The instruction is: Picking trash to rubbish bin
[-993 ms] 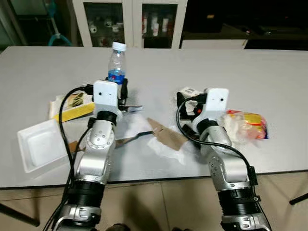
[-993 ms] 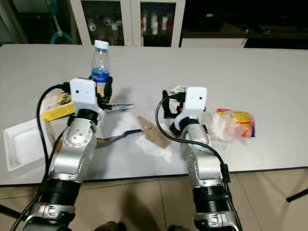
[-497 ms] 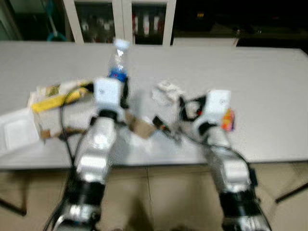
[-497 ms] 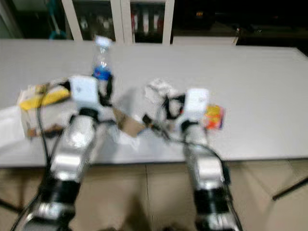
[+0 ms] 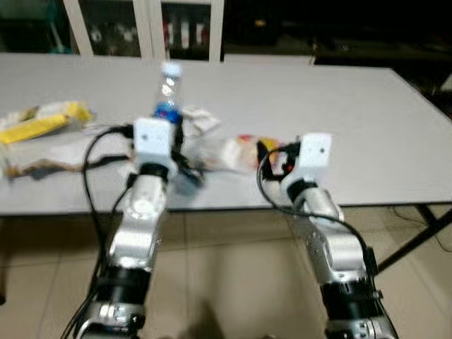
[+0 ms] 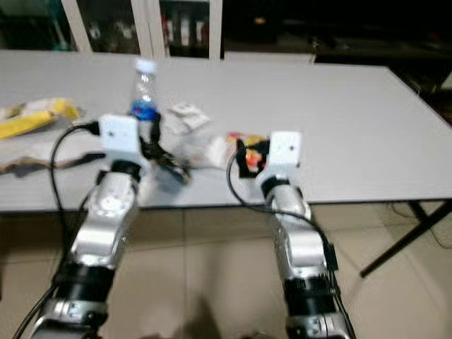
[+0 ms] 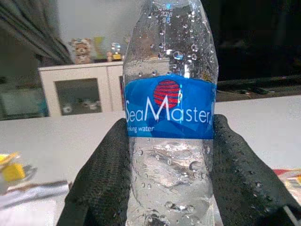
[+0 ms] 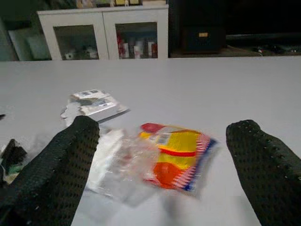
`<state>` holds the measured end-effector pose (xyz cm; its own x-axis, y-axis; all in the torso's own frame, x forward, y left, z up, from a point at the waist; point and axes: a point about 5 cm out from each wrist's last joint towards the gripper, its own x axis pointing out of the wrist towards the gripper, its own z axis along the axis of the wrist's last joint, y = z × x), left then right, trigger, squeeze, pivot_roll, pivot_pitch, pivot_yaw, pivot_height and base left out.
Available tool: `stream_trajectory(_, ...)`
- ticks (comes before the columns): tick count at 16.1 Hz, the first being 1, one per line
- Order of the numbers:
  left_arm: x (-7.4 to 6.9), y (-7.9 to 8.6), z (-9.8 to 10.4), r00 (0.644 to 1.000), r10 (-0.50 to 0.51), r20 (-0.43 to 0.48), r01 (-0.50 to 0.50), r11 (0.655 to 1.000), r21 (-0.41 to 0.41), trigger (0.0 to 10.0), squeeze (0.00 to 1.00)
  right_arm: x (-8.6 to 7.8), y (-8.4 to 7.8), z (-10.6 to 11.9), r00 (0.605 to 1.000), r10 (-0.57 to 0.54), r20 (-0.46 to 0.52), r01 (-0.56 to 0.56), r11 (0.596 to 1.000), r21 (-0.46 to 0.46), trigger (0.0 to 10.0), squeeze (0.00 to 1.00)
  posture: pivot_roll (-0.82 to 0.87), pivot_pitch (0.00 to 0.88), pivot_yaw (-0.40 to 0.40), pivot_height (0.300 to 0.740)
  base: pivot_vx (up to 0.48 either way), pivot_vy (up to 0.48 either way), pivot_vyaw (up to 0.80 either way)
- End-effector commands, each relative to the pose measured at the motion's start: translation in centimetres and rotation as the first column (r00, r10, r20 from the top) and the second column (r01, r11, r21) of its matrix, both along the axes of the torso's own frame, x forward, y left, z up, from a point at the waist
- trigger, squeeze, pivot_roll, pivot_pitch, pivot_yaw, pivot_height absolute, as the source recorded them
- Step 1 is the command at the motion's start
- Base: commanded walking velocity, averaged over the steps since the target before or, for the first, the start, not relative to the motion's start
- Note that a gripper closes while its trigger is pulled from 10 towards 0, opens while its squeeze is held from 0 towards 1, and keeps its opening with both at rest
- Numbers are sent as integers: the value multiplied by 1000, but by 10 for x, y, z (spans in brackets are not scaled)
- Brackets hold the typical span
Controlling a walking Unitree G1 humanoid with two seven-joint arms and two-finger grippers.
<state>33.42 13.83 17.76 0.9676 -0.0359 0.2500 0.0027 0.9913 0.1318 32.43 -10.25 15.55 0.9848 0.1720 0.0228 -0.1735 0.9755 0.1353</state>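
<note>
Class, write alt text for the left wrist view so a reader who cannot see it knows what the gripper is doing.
The left gripper is closed on a clear plastic water bottle with a blue label, one black finger pressed against each side. Behind it stretches a grey table, with a white glass-door cabinet against the far wall.

water bottle (image 7: 168,117): upright, in left hand (image 7: 169,188) | snack wrapper (image 8: 176,159): on table
</note>
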Motion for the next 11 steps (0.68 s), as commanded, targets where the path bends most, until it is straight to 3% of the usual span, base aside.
stream_trajectory(1,0,-10,5,1000,-17,14,17,1000,-2,10000,0,0,-9,-1,1000,-20,-9,20,1000,-10,10000,0,-3,61,-29,740,0,-285,0)
stream_trajectory(11,3,-11,5,1000,-31,-4,31,998,-46,10000,0,0,-6,-3,1000,6,-22,-7,1000,-9,10000,0,-1,65,-31,740,0,28,0)
